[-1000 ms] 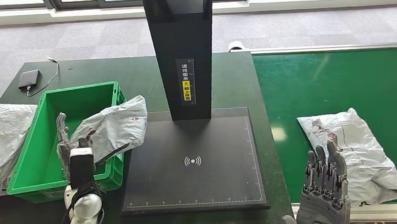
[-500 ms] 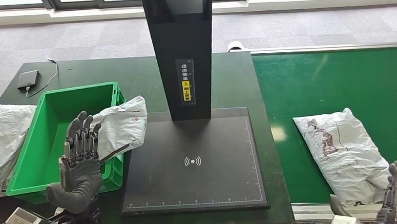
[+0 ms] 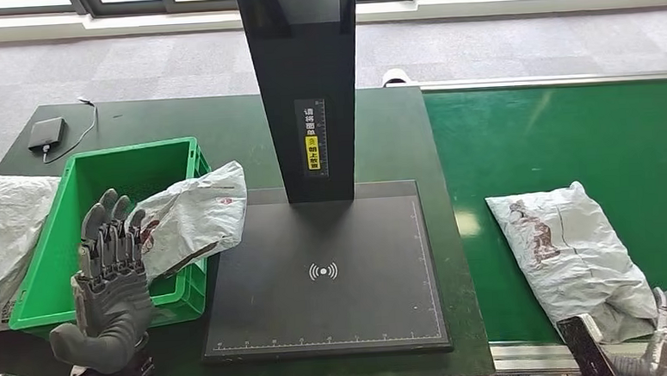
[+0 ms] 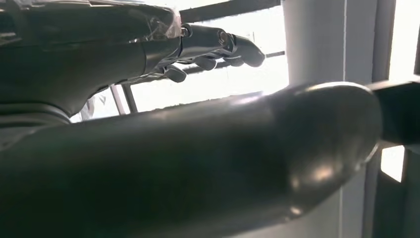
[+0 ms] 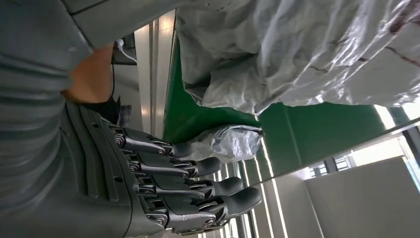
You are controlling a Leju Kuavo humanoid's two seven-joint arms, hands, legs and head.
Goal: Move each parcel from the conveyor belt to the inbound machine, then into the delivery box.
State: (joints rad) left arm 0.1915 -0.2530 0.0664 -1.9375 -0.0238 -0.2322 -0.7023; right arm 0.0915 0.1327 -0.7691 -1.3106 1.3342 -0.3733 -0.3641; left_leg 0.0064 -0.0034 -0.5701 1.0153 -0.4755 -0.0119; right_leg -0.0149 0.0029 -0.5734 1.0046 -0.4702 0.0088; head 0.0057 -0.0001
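The left hand is raised, open and empty beside the delivery box, its parcel draped over the rim. The right hand, fingers spread, holding nothing, is moving near the conveyor belt parcel, probably for pickup.

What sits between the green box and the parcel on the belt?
In the head view, the scanner's black plate with its upright post lies between the green box and the belt parcel.

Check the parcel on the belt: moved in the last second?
Yes. The parcel on the belt has slid slightly left, toward the belt's edge beside the black scanner pad.
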